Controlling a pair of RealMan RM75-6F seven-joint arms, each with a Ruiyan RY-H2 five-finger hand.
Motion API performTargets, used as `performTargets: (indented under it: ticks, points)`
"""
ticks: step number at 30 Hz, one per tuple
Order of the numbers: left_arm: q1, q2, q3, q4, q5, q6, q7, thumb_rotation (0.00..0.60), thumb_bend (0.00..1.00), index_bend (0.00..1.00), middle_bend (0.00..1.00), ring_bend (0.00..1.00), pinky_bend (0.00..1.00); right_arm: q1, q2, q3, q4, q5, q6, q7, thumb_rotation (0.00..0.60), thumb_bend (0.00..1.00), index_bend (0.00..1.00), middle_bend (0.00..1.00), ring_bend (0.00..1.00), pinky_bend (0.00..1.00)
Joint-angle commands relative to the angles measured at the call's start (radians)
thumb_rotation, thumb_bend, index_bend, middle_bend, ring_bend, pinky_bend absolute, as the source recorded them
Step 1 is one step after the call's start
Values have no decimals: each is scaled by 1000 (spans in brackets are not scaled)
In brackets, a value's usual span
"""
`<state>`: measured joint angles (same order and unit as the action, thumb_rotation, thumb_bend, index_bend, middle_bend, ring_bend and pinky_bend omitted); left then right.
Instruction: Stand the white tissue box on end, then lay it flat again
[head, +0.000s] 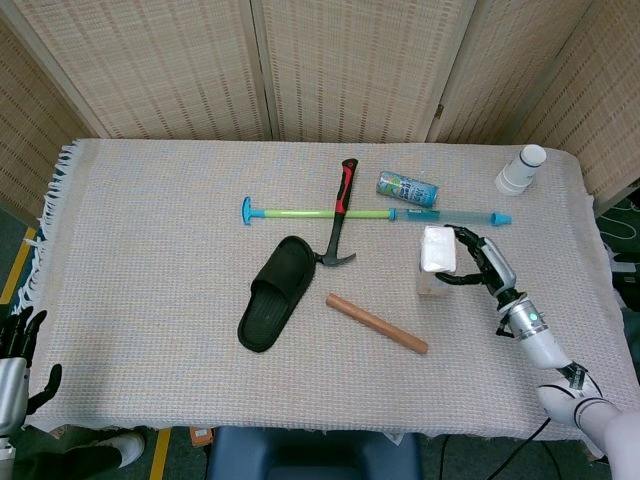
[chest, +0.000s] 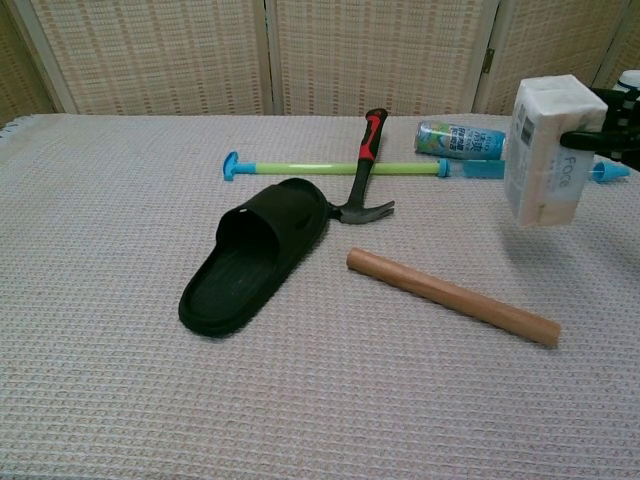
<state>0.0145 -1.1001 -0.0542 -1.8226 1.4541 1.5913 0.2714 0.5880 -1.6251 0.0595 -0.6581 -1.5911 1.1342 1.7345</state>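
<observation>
Above the woven cloth (head: 150, 250), our right hand (head: 478, 262) grips the white tissue box (chest: 545, 151) upright; our left hand (head: 18, 345) hangs open.

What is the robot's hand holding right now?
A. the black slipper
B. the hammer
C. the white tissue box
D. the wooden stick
C: the right hand grips the white tissue box, turned upright; the slipper, wooden stick and hammer lie untouched on the table.
</observation>
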Motion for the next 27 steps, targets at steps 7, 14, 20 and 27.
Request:
performTargets:
  ticks: [7,14,20,27]
  points:
    - [-4,0,0,2,-6,-10,1,600,399,66,0,0,167,-16,-131,-33,207,-22,38,163,600,115,443,432,241,0]
    - [-6,-2,-1,4,-12,-13,3,600,399,66,0,0,167,-24,-182,-61,312,-27,21,225,600,125,450,432,240,0]
    - [-9,-6,-1,6,-18,-18,12,600,398,67,0,0,167,-29,-209,-86,364,-35,-5,261,600,131,451,431,238,0]
    - [-11,-5,-3,7,-24,-20,12,600,399,66,0,0,166,-29,-221,-108,392,-43,-29,286,600,134,453,432,238,0]
